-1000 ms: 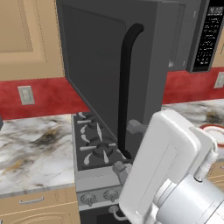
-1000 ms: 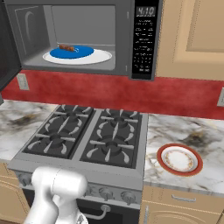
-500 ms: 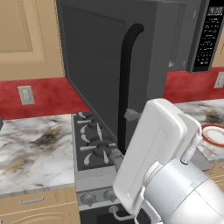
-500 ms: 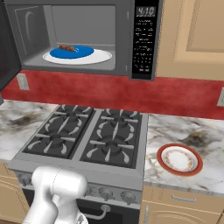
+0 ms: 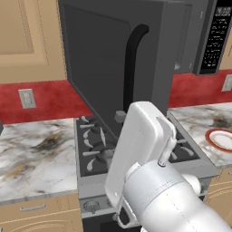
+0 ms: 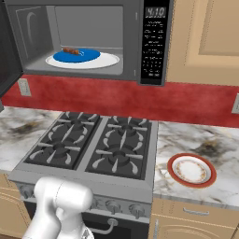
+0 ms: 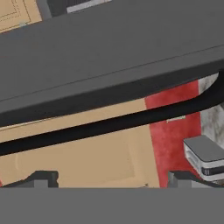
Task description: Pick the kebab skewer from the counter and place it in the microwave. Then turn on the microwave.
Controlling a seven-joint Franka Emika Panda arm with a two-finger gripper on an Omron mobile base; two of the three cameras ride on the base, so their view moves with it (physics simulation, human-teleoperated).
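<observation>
Claw (image 7: 112, 177) wide open, nothing held, just below door handle (image 7: 109, 124) of microwave (image 6: 93, 39). Kebab skewer (image 6: 71, 51) beyond claw, inside on blue plate (image 6: 77, 55), lying flat, long axis left-right across cavity.

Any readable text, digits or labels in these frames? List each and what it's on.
"4:10": pale digits on the display at the top of the microwave keypad panel.
Keypad buttons: white marks, too small to read.
Keypad in the left base view: also too blurred to read.
Nothing else carries text.
</observation>
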